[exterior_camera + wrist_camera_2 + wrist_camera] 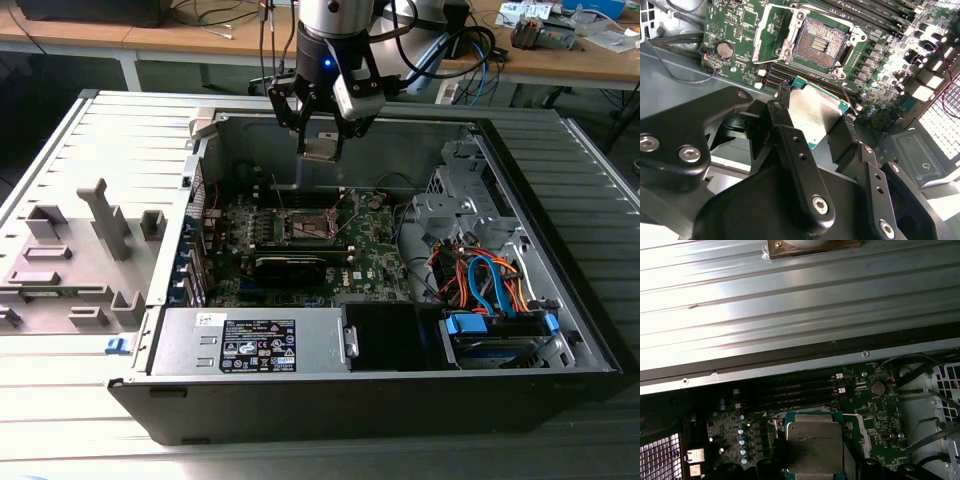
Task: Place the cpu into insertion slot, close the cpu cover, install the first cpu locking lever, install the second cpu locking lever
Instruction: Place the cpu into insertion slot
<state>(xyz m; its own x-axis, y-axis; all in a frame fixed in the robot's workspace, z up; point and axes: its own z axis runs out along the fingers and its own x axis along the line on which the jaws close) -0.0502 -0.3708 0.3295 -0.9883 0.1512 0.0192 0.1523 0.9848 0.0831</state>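
Note:
My gripper [322, 138] hangs above the open computer case, shut on the cpu [322, 151], a flat silver square with a green rim. In the second wrist view the cpu [812, 115] sits level between the two black fingers [784, 95]. The insertion slot [821, 42] lies uncovered on the green motherboard below it, brownish-gold contacts inside a silver rim. The cpu cover [765, 37] stands swung open beside the slot. In the exterior view the slot [308, 226] is below and in front of the gripper. The first wrist view shows the cpu [815, 442] from above, over the board.
A long black card [290, 266] lies just in front of the slot. The case holds a power supply [250, 345] at the front and a drive bay with blue and orange cables [490, 285] on the exterior view's right. A grey fixture plate [80, 250] lies outside, left.

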